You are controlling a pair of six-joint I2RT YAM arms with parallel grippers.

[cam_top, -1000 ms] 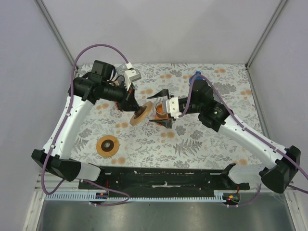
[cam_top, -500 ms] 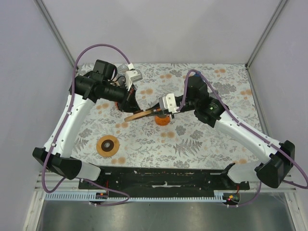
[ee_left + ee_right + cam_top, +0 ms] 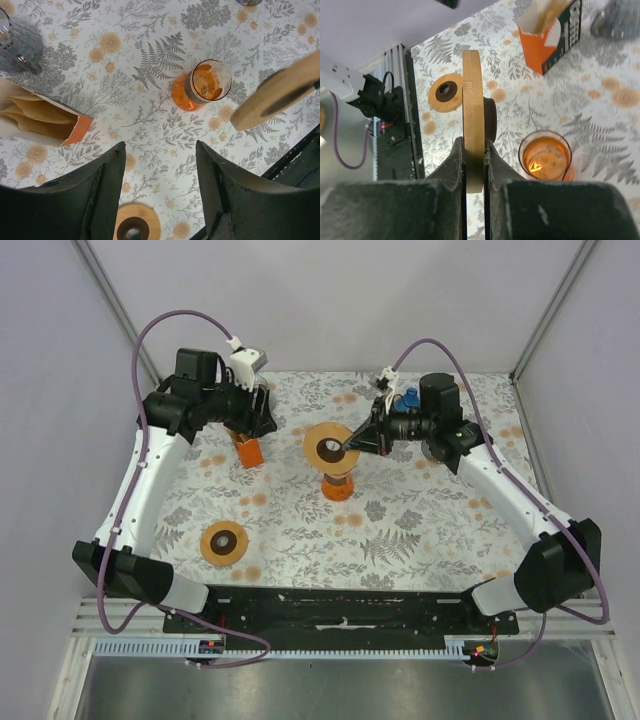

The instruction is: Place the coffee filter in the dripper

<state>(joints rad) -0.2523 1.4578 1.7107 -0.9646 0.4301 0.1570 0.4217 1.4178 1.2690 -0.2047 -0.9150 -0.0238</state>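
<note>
My right fingers (image 3: 452,167) are closed on the rim of a wooden ring (image 3: 472,110), one finger on each flat face, so the ring stands on its edge between them. I hold it in the air, above and a little beside the orange glass pot (image 3: 545,157), which stands upright on the counter (image 3: 150,30). I judge that this ring is a part of the dripper, and that gripping it by the rim leaves its dark middle hole free. My left fingers (image 3: 95,200) are wide apart and there is nothing between them. They hang above the counter, near the orange box (image 3: 77,127), whose open mouth is turned toward them. The coffee filters (image 3: 35,112) are inside this box, brown folded paper, and none is taken out, so the filter is not yet in the dripper. I think the open fingers are ready to go to that mouth. The other wooden disc (image 3: 224,542) lies flat on the counter, well apart.
</note>
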